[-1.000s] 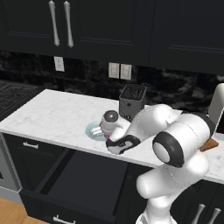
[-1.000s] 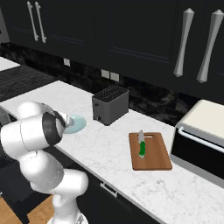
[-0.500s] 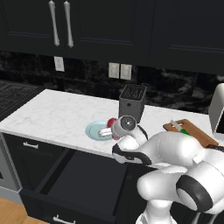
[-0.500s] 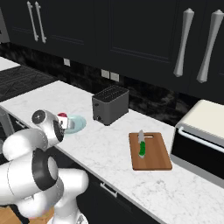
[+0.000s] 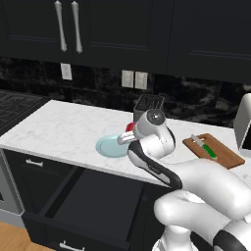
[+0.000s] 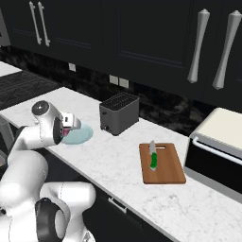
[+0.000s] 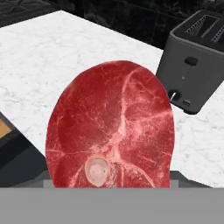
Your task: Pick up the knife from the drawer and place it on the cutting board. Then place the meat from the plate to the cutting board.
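Note:
My gripper [image 5: 126, 138] is shut on the meat [image 5: 130, 128], a red-pink slab held just above the right rim of the pale blue-green plate [image 5: 109, 146]. In the hand view the meat [image 7: 111, 129] stands upright close to the camera and hides the fingertips. From the right base view the gripper [image 6: 71, 124] hangs over the plate [image 6: 79, 136]. The knife [image 5: 206, 148], green-handled, lies on the wooden cutting board [image 5: 221, 156] at the right; the knife [image 6: 153, 159] rests lengthwise on the board [image 6: 165, 169]. The black drawer [image 5: 93, 206] stands pulled open below the counter.
A black toaster [image 6: 119, 113] stands between the plate and the board, and shows close by in the hand view [image 7: 197, 61]. A pale appliance [image 6: 217, 146] sits right of the board. A stove [image 6: 21, 87] lies at the far left.
The gripper has risen from the plate with the meat in it, and the arm's elbow has swung down and to the right. Knife, board and plate have stayed put.

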Robot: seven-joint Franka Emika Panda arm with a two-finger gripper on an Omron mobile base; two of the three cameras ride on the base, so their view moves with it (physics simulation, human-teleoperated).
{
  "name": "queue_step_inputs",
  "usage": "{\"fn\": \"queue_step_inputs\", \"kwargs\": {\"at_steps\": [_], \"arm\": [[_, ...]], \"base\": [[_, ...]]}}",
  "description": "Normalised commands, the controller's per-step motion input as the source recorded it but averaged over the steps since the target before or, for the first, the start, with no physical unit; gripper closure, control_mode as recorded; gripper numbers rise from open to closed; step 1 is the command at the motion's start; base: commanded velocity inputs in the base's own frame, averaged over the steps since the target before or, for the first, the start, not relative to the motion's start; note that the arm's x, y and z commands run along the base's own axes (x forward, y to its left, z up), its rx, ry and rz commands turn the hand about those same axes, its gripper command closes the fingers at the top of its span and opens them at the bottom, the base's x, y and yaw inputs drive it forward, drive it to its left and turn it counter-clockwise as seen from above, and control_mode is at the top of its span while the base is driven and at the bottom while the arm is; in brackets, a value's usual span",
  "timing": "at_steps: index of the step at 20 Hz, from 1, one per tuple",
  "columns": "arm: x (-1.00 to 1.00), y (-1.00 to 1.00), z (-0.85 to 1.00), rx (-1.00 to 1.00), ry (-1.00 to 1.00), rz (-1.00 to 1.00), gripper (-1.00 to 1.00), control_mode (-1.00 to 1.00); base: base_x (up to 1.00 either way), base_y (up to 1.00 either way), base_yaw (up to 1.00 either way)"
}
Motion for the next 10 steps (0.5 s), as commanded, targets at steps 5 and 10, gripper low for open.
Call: {"fn": "queue_step_inputs", "kwargs": {"at_steps": [5, 10], "arm": [[-0.4, -0.72, -0.2, -0.15, -0.01, 0.0, 1.0, -1.0], [-0.14, -1.0, -0.13, -0.02, 0.0, -0.03, 1.0, -1.0]], "base": [[0.0, 0.0, 0.0], [0.0, 0.0, 0.0]]}}
